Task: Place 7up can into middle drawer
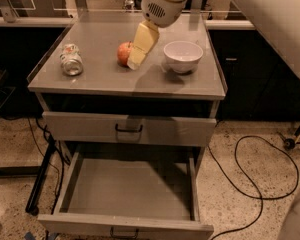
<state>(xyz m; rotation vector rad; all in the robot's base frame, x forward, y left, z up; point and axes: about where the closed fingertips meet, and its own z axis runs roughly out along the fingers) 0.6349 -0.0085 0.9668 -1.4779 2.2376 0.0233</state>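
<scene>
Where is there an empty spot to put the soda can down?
The open middle drawer is all bare, between its side walls. On the cabinet top, there is bare room along the front edge and between the 7up can and the apple. It is crowded where the gripper hangs beside the apple, close to the bowl.

The grey cabinet top (105, 84) carries three things in a rough row. The 7up can (71, 59) lies near the left edge (dented, silvery with green marks). The red apple (123, 53) sits near the middle, and the white bowl (183, 55) stands upright to the apple's right, well apart from the can. The gripper (136, 60) hangs over the top, just beside the apple and partly covering it.
</scene>
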